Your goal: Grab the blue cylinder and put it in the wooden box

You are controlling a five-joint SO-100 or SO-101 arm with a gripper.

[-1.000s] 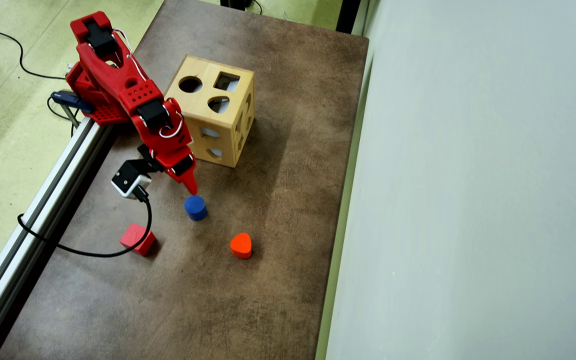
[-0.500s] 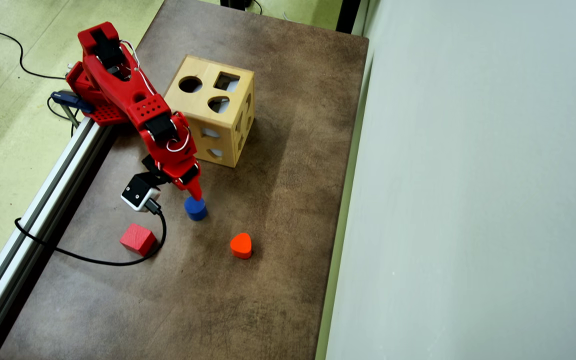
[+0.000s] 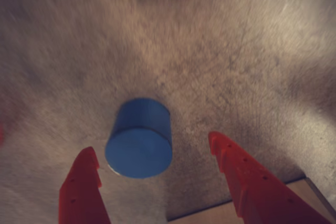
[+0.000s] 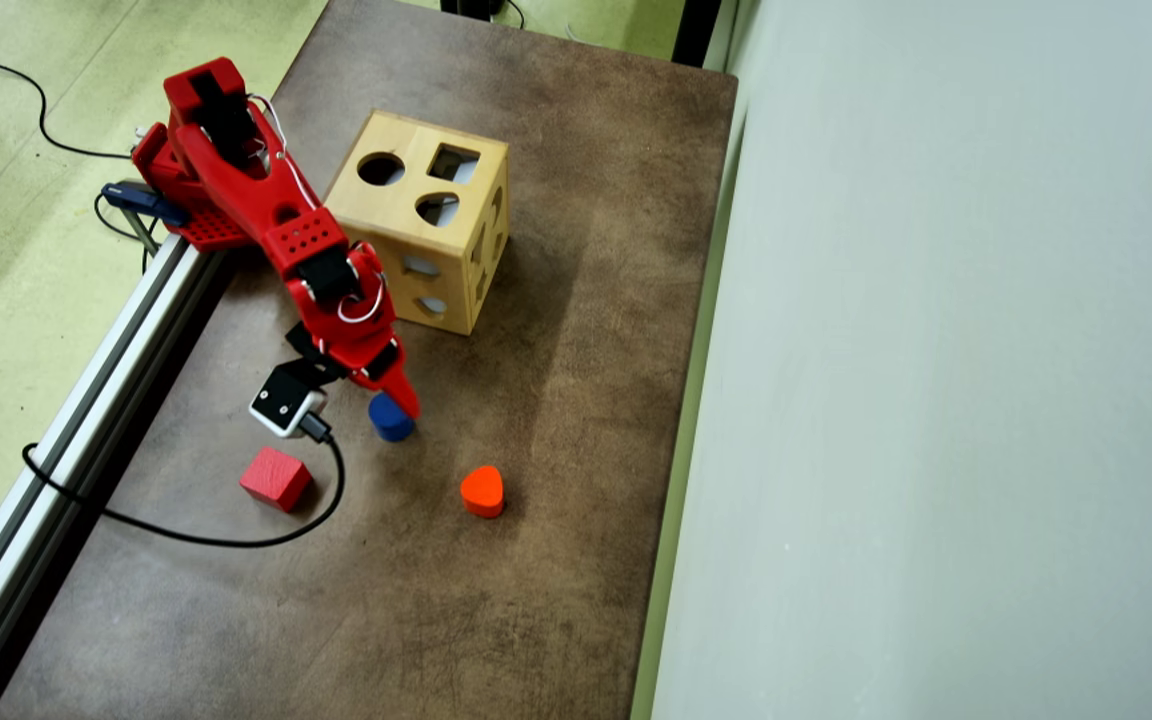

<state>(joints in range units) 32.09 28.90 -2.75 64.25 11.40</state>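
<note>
The jaws (image 3: 155, 153) stand wide open and hold nothing. In the wrist view their two red fingers (image 3: 81, 187) rise from the bottom edge, and the blue cylinder (image 3: 139, 138) stands upright on the desk (image 3: 252, 66) between them, nearer the left finger and clear of the right one. Whether the left finger touches it cannot be told. The picture is somewhat blurred.

In the overhead view the jaws (image 4: 394, 405) hang right over the blue cylinder (image 4: 391, 420), with one red finger lying across its upper right edge. The red arm (image 4: 281, 215) slants down to it from the upper left, where its base sits at the desk's edge by a metal rail (image 4: 76, 420). A small white and black camera block (image 4: 286, 405) rides beside the wrist, and a black cable (image 4: 186, 535) loops from it across the brown desk (image 4: 556, 400).

The wooden box (image 4: 426, 225) stands above the cylinder in this view, just beside the arm's forearm, its top showing a round, a square and a heart-like hole. A red cube (image 4: 276, 478) lies to the lower left of the cylinder, and an orange heart block (image 4: 482, 491) to its lower right, both apart from it.
</note>
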